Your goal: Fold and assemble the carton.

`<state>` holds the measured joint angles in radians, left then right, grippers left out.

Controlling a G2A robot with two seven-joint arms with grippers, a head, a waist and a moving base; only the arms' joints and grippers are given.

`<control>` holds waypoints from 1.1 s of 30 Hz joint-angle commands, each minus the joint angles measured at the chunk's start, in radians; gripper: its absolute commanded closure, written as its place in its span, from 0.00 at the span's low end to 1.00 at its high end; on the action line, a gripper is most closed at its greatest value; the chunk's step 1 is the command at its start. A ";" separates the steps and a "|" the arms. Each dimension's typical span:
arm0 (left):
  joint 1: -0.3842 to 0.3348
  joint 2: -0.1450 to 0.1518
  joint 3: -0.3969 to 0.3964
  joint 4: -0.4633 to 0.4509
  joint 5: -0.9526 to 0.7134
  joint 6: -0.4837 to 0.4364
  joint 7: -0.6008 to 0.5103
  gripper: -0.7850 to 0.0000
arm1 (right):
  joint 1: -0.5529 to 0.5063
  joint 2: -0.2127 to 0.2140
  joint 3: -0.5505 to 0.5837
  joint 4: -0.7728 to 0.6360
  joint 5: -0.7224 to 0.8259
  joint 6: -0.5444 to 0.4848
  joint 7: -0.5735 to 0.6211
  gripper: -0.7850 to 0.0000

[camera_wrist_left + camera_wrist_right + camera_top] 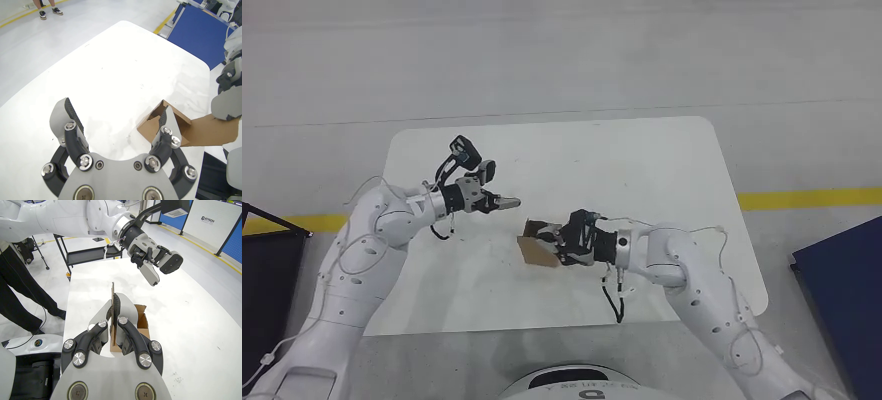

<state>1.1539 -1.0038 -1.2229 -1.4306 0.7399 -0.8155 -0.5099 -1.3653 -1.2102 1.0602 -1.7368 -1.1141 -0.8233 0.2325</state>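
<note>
The jaws of the right gripper are pressing together on an upright flap of the brown carton, which is lying near the middle of the white table. The jaws of the left gripper are standing wide apart, holding nothing. This gripper is hovering above the table, near the carton's open end.

Dark logo print on white panel

Right gripper holding carton, left gripper nearby
</note>
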 commanded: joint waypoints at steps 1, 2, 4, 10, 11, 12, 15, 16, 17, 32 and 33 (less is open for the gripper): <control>0.009 0.004 0.000 -0.011 -0.017 -0.029 -0.026 0.00 | -0.014 0.004 0.026 -0.015 0.022 0.009 -0.029 0.00; 0.014 0.007 0.000 -0.018 -0.027 -0.044 -0.044 0.00 | -0.025 0.007 0.041 -0.024 0.030 0.010 -0.043 0.00; 0.026 0.012 0.000 -0.029 -0.051 -0.070 -0.080 0.00 | -0.049 0.014 0.074 -0.044 0.038 0.012 -0.067 0.00; 0.051 0.027 -0.009 -0.058 -0.092 -0.104 -0.149 0.00 | -0.123 0.029 0.154 -0.056 -0.007 0.138 -0.039 0.00; 0.053 0.029 -0.011 -0.059 -0.082 -0.102 -0.150 0.00 | -0.128 0.028 0.150 -0.052 -0.014 0.164 -0.020 0.00; 0.056 0.030 -0.009 -0.060 -0.068 -0.105 -0.154 0.00 | -0.128 0.027 0.143 -0.045 -0.008 0.181 -0.015 0.00; 0.058 0.032 -0.003 -0.057 -0.031 -0.114 -0.144 0.00 | -0.111 0.023 0.119 0.007 -0.030 0.237 0.014 0.00; 0.058 0.033 -0.001 -0.055 -0.022 -0.115 -0.137 0.00 | -0.105 0.021 0.108 0.019 -0.029 0.248 0.012 0.00; 0.057 0.033 0.001 -0.054 -0.005 -0.115 -0.135 0.00 | -0.098 0.019 0.099 0.030 -0.032 0.264 0.013 0.00; -0.032 0.008 0.134 0.007 0.135 -0.111 -0.041 0.00 | 0.029 -0.009 -0.039 0.142 -0.077 0.347 0.066 0.00; -0.042 0.005 0.148 0.014 0.146 -0.114 -0.038 0.00 | 0.033 -0.010 -0.043 0.149 -0.076 0.346 0.071 0.00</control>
<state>1.1234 -0.9949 -1.0920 -1.4250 0.8747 -0.9271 -0.5537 -1.3372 -1.2192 1.0216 -1.5948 -1.1914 -0.4773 0.2993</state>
